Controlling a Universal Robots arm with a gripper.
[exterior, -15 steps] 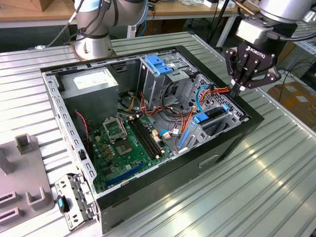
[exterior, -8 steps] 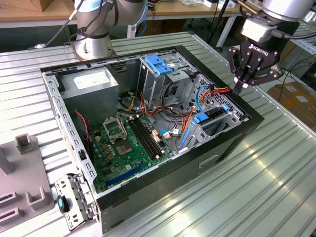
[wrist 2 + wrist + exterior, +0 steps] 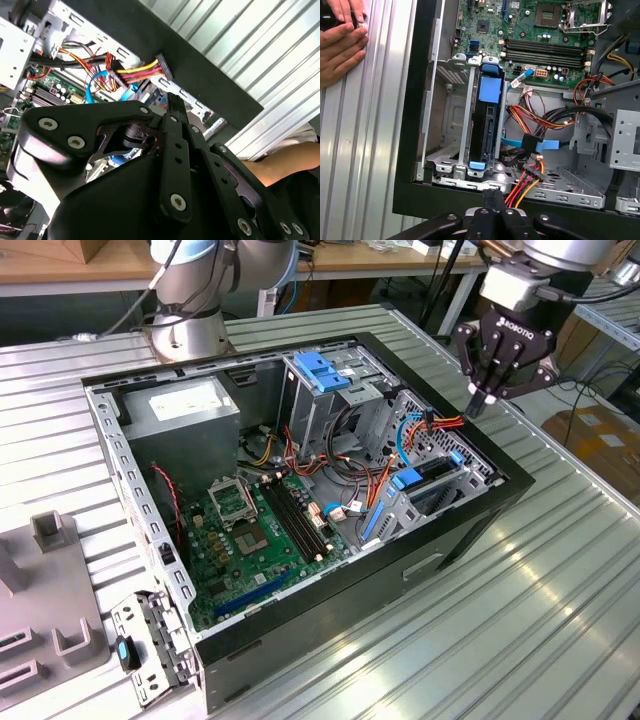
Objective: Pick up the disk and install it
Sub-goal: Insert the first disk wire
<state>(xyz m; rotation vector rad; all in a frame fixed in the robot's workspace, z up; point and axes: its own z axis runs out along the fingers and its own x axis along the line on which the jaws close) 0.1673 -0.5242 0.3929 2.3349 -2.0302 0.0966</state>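
We see the tool in the exterior view's upper right, fingers pinched together on nothing, near the case rim; the disk stands edgewise inside.

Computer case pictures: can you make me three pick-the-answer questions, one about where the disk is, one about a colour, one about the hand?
1. Where is the disk? A) standing in the bay inside the computer case B) on the table C) on the floor
2. What colour is its carrier? A) red B) blue C) green
3. How is the hand? A) wide open B) gripping the disk C) shut, empty
Answers: 1 A, it stands slotted between the bay's metal rails. 2 B, blue plastic frames it. 3 C, its fingertips meet, holding nothing.
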